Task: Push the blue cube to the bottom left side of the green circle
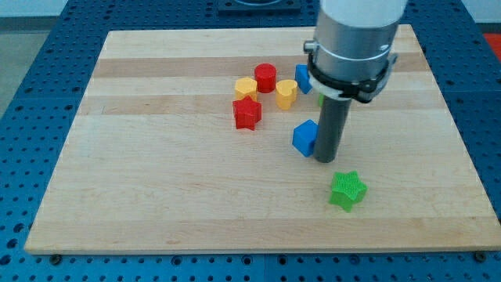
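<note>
The blue cube (304, 138) lies near the board's middle, right of centre. My tip (325, 160) stands right against the cube's right side, at the same height in the view. A thin green sliver (320, 99) shows at the left edge of the rod, above the cube; it may be the green circle, and the arm hides the rest of it. A second blue block (302, 78) sits above, partly hidden by the arm's grey body.
A red cylinder (265, 77), a yellow hexagon (246, 88), a yellow heart (286, 93) and a red star (246, 113) cluster up and left of the cube. A green star (347, 190) lies below and right of my tip. The wooden board (156, 172) sits on a blue perforated table.
</note>
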